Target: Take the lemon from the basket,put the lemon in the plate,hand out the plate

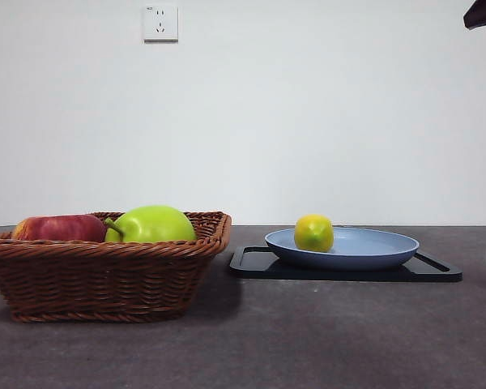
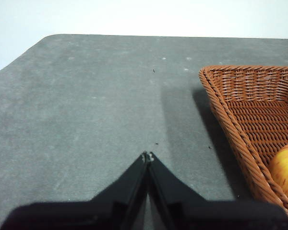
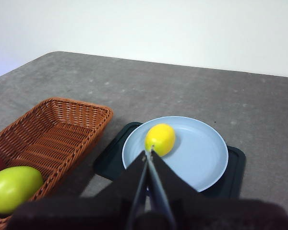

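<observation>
On plate [image 3: 201, 158], lemon [image 3: 160, 139] lying sideways, basket [image 1: 105, 275] beside

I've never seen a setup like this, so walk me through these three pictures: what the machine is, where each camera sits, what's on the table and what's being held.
This is a two-armed robot at a table. Each arm ends in a gripper with two black jaws.

The front view looks level across the table from low down. The other two come from cameras on the wrists, so each shows its own gripper at the bottom: the left gripper and the right gripper. Both are shut and hold nothing.

On the grey table stands a wicker basket with a red apple and a green pear inside. Beside it a blue plate rests on a black tray, and the lemon lies in the plate, already out of the basket.
</observation>
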`<action>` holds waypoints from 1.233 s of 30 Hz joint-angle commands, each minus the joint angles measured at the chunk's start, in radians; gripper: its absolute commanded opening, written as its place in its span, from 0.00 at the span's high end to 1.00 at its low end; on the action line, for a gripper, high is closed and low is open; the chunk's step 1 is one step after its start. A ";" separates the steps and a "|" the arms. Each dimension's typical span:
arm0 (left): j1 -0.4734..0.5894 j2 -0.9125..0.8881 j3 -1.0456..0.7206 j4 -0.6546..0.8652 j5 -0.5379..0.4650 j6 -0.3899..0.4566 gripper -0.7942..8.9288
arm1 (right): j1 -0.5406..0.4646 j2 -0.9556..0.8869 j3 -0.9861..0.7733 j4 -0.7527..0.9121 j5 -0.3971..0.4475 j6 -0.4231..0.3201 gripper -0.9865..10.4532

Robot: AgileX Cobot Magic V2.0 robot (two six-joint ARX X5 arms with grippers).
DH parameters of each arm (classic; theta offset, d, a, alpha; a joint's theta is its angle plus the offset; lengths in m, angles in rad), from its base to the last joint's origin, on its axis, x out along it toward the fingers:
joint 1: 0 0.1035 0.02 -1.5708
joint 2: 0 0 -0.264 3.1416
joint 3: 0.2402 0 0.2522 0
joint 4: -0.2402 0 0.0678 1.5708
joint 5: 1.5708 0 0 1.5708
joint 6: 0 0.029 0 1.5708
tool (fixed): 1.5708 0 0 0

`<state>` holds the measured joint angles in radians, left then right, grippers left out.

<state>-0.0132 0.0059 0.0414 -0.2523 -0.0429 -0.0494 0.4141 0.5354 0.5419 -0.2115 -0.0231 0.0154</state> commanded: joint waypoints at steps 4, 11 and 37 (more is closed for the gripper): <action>0.003 -0.004 -0.011 0.006 -0.004 -0.008 0.91 | 0.006 0.002 0.007 0.009 0.004 0.013 0.91; 0.003 -0.004 -0.011 0.006 -0.004 -0.008 0.91 | 0.004 -0.032 0.007 -0.002 0.013 -0.004 0.91; 0.003 -0.004 -0.011 0.006 -0.004 -0.008 0.91 | -0.381 -0.518 -0.473 -0.021 -0.079 -0.040 0.91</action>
<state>-0.0132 0.0059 0.0414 -0.2523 -0.0429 -0.0532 0.0330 0.0238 0.0727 -0.2459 -0.1020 -0.0345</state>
